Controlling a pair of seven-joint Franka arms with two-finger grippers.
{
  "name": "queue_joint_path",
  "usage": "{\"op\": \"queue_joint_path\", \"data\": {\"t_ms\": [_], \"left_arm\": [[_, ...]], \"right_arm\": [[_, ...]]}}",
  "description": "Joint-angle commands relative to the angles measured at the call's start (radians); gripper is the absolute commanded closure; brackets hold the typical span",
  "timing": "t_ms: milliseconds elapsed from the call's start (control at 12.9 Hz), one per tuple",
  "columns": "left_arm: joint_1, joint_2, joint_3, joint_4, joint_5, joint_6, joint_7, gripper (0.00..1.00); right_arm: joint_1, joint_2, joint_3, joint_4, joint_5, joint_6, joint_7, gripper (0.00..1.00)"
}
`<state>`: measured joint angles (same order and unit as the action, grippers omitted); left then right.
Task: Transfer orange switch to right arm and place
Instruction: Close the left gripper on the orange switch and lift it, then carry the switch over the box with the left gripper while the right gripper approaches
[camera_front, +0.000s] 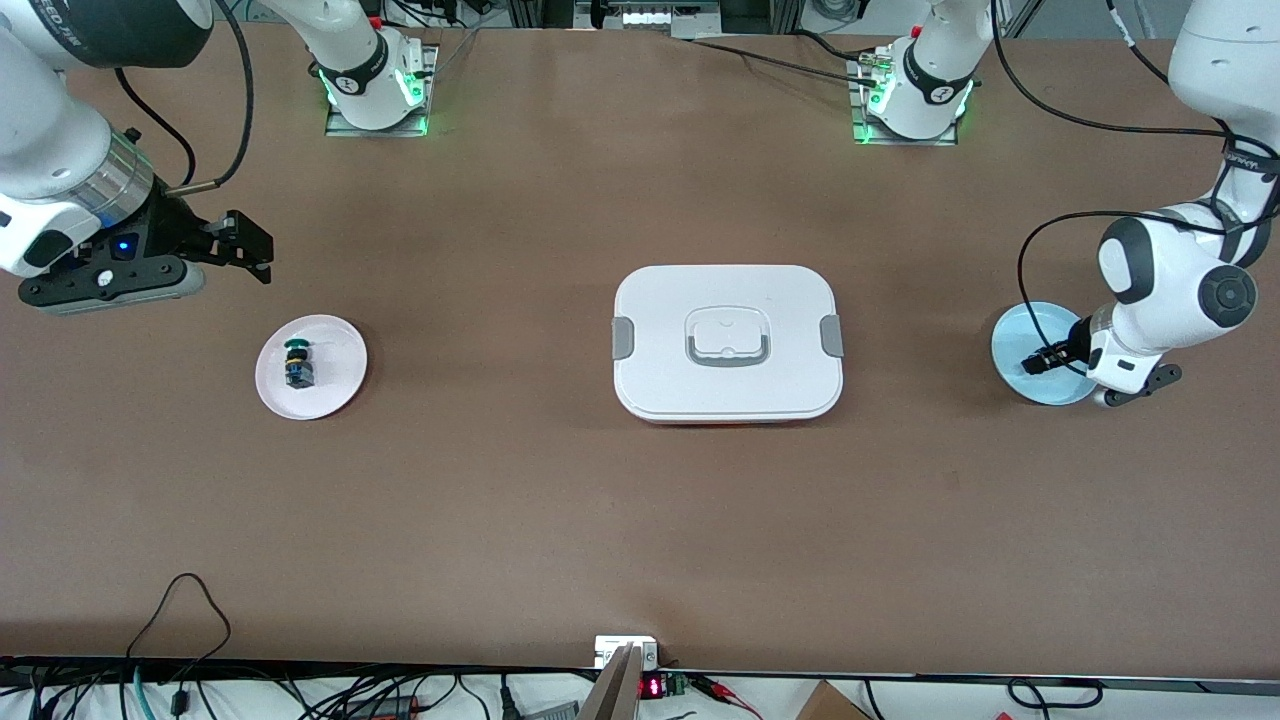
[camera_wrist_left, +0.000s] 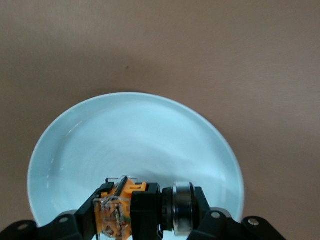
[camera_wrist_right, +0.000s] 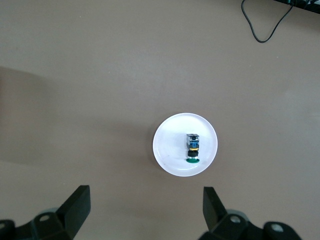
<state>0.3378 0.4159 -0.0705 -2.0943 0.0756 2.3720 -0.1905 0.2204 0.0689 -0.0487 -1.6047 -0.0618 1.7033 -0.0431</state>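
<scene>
The orange switch (camera_wrist_left: 114, 214), black with an orange body and a silver ring, lies on its side low over the light blue plate (camera_wrist_left: 135, 145). My left gripper (camera_wrist_left: 147, 209) is shut on it, one finger at each end. In the front view that gripper (camera_front: 1045, 360) is down at the blue plate (camera_front: 1012, 340), at the left arm's end of the table. My right gripper (camera_front: 245, 245) hangs open and empty above the table at the right arm's end, close to the white plate (camera_front: 335, 365). The right wrist view shows its fingers (camera_wrist_right: 77, 207) spread wide with the white plate between them.
A green-capped switch (camera_front: 298, 362) lies on the white plate (camera_wrist_right: 172, 145). A white lidded box (camera_front: 728, 342) with grey clips and a handle sits mid-table between the two plates. Cables and electronics run along the table edge nearest the front camera.
</scene>
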Motion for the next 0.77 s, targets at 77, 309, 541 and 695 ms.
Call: {"op": "queue_joint_path", "data": {"t_ms": [77,309,541,695], "left_arm": [[0.007,-0.078,-0.08,0.163,-0.02,-0.301,0.087,0.58],[0.007,-0.101,-0.098,0.172,-0.208,-0.318,0.352,0.58],[0.006,-0.094,-0.11,0.169,-0.507,-0.388,0.648,0.57],[-0.011,-0.089,-0.15,0.161,-0.687,-0.408,0.849,0.57]], "right_arm": [[0.002,0.0,0.003,0.019,-0.003,-0.007,0.011,0.0],[0.002,0.0,0.003,0.019,-0.001,-0.007,0.014,0.0],[0.002,0.0,0.003,0.02,-0.003,-0.005,0.014,0.0],[-0.003,0.003,-0.002,0.02,-0.003,-0.005,0.012,0.0]]}}
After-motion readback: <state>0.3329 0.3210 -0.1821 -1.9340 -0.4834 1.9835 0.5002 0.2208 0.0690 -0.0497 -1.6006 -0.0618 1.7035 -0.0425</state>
